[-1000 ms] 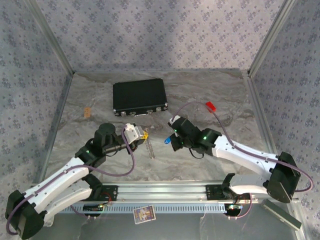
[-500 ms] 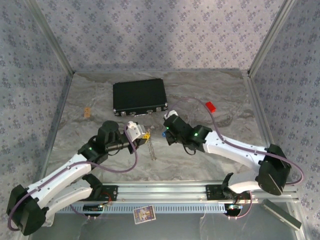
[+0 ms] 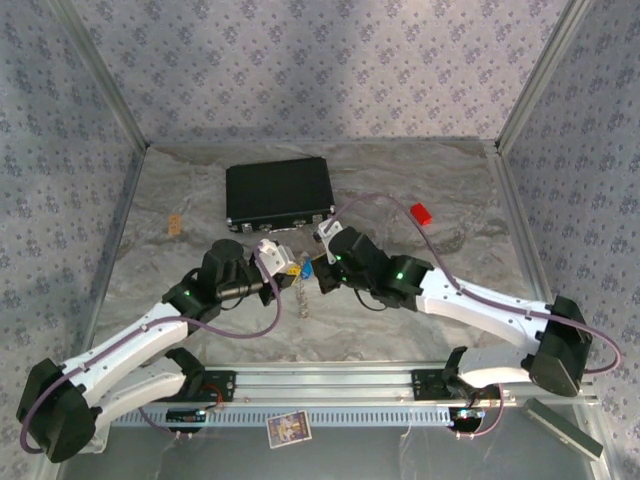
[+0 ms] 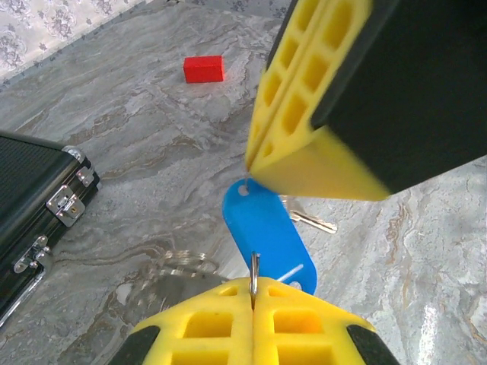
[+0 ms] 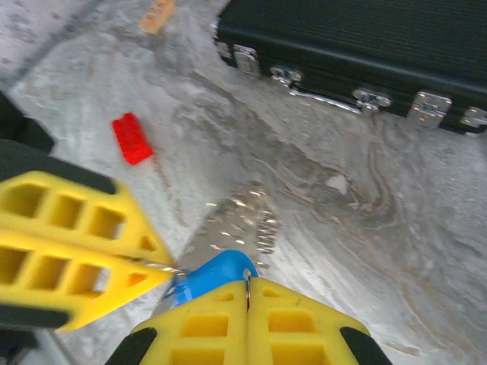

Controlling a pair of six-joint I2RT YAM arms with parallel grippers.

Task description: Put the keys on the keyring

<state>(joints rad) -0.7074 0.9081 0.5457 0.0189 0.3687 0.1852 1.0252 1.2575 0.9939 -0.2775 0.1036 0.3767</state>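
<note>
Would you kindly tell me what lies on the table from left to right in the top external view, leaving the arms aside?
small tan piece → black case → red block

Lab test cell w/ alu frame

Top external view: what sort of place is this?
Likely a lab robot test cell, not a home: a grey marble-patterned tabletop boxed in by floral-patterned walls on aluminium frame posts, with two white-and-black robot arms bolted to a metal rail.
</note>
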